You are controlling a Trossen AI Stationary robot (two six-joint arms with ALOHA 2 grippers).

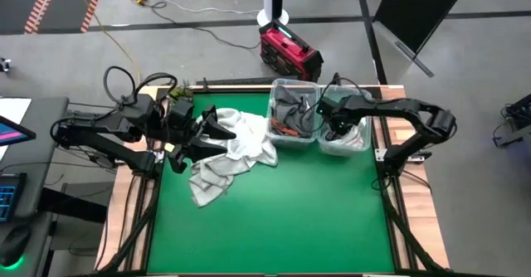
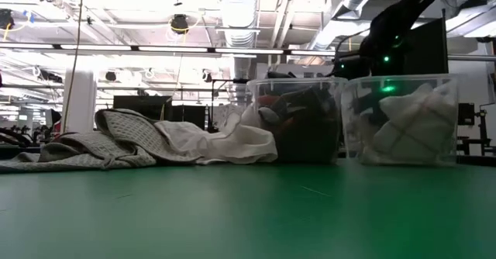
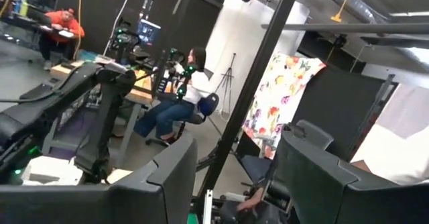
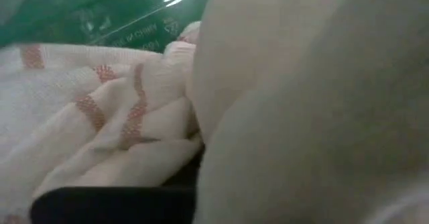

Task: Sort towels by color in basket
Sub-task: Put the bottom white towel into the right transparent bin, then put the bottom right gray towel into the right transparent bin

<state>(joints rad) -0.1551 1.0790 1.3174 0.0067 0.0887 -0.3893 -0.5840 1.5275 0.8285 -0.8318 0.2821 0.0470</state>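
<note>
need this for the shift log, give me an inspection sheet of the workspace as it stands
surface: green mat, wooden edging.
job's things: white towel and light grey towel heaped loose on the mat; left bin holds dark and rust-orange towels; right bin holds white towels, one red-checked.
clutter: small green plant at the mat's back left corner.
grippers: left gripper over the loose heap, open; right gripper down in the right bin, fingers hidden.
cables: leads across the floor.
surroundings: red case on the floor; two people seated at desks.
</note>
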